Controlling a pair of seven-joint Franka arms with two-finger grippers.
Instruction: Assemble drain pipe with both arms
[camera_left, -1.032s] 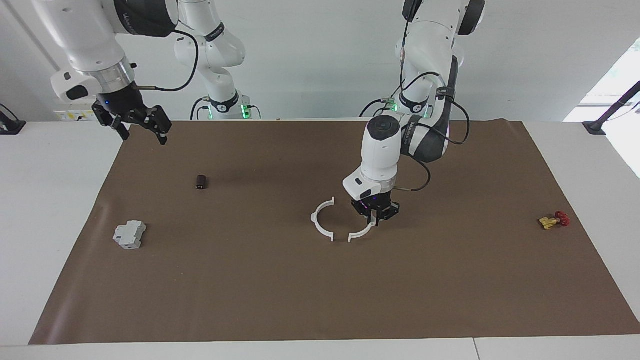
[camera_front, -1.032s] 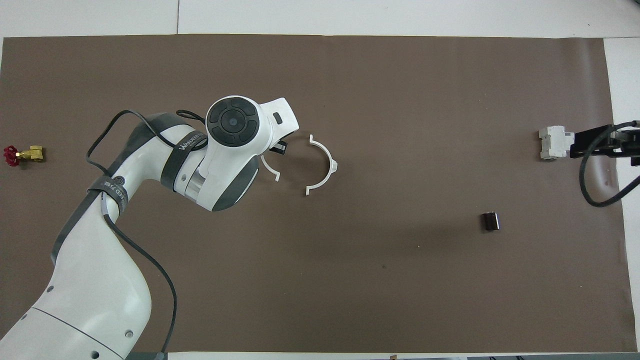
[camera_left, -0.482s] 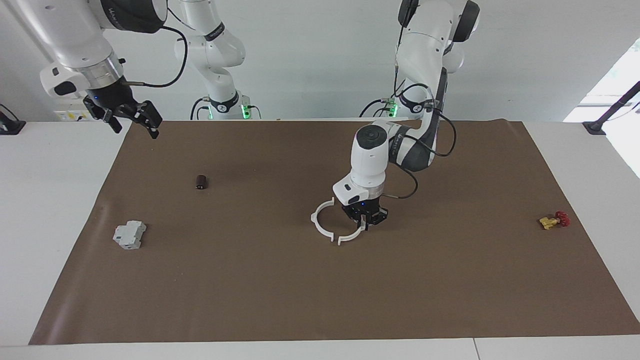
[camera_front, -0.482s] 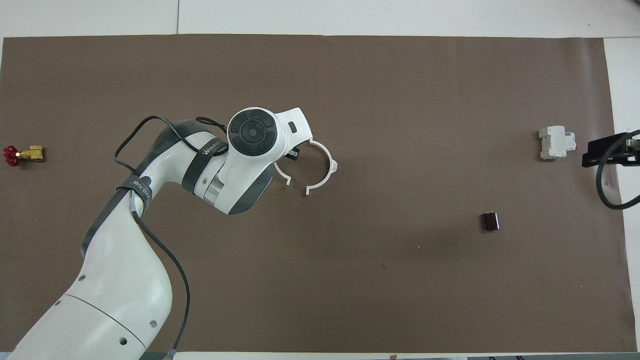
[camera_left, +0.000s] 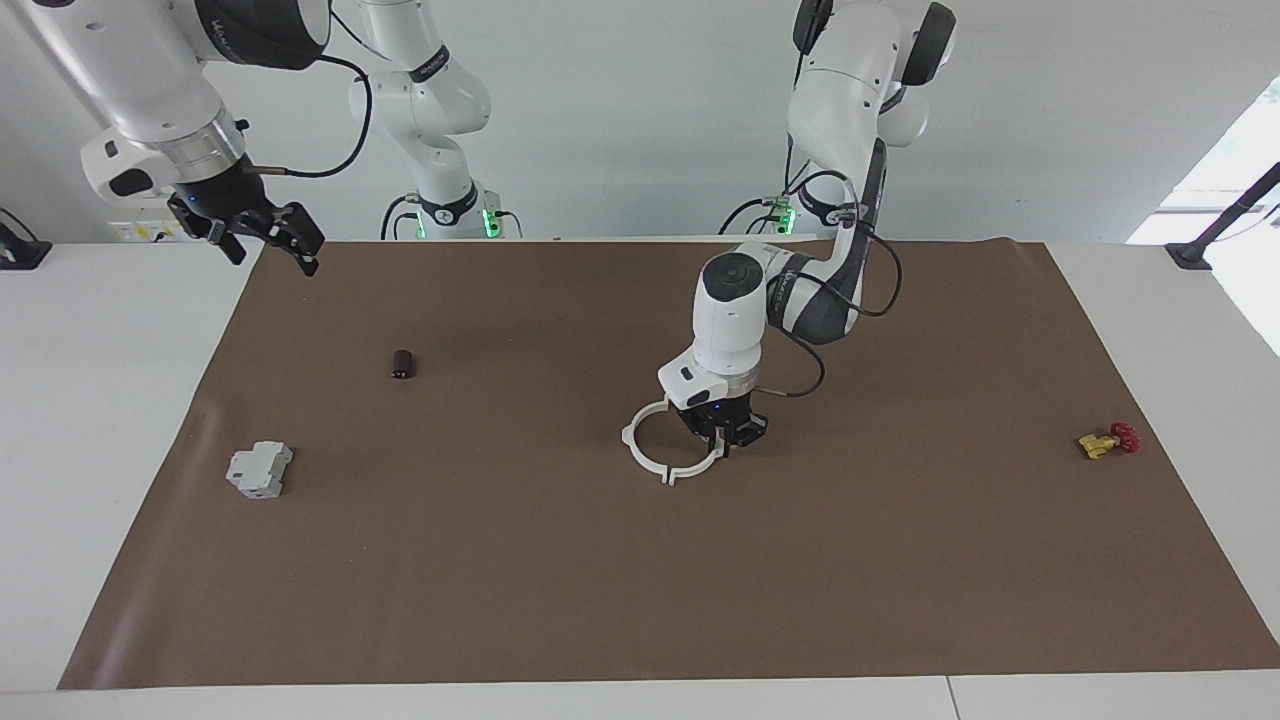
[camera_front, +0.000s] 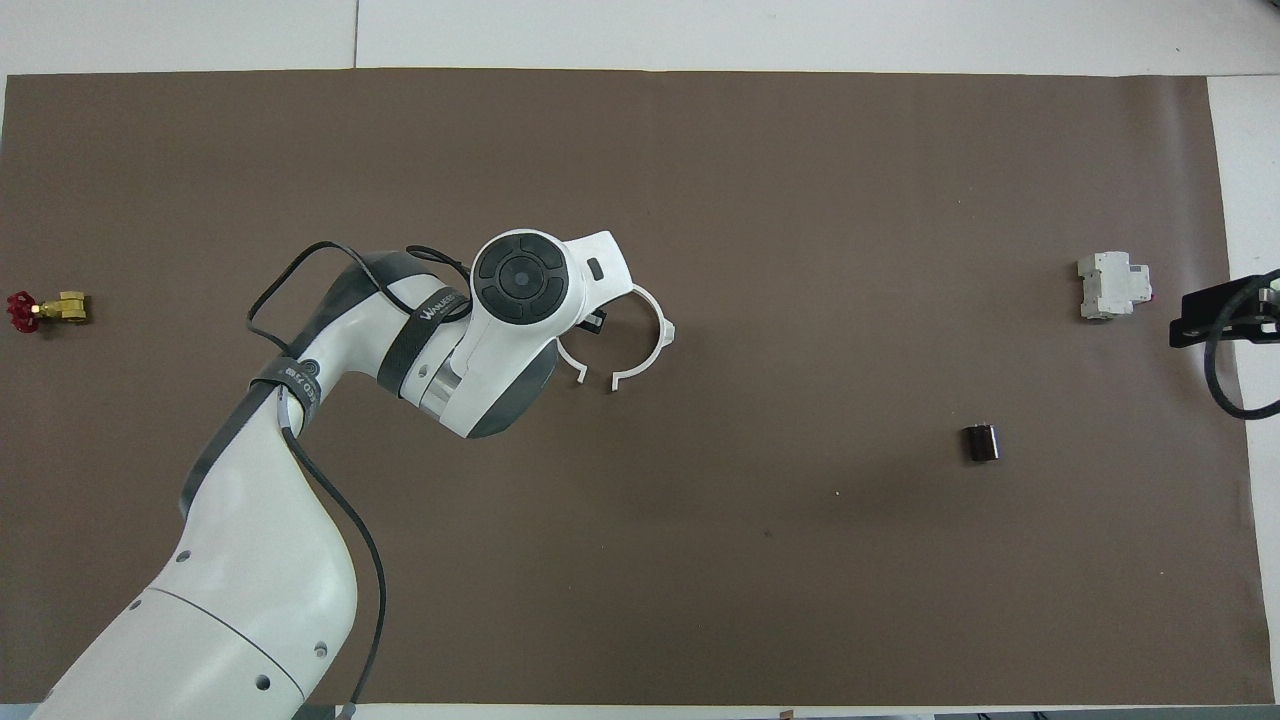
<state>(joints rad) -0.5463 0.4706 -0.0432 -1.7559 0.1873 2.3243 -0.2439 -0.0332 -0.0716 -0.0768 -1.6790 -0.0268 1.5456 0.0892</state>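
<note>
A white table (camera_left: 120, 420) carries a wide brown paper sheet (camera_left: 640, 580) that covers most of its top. On the sheet, near the middle, lie two thin white plastic half-ring arcs (camera_left: 641, 447), their ends close together. Toward the right arm's end sit a small dark cylinder (camera_left: 402, 364) and, farther from the robots, a grey blocky box (camera_left: 259, 469). Toward the left arm's end lies a small brass fitting with a red handle (camera_left: 1108, 440).

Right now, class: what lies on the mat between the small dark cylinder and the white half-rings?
Nothing: in the overhead view only bare brown mat separates the dark cylinder from the nearer half-ring.
</note>
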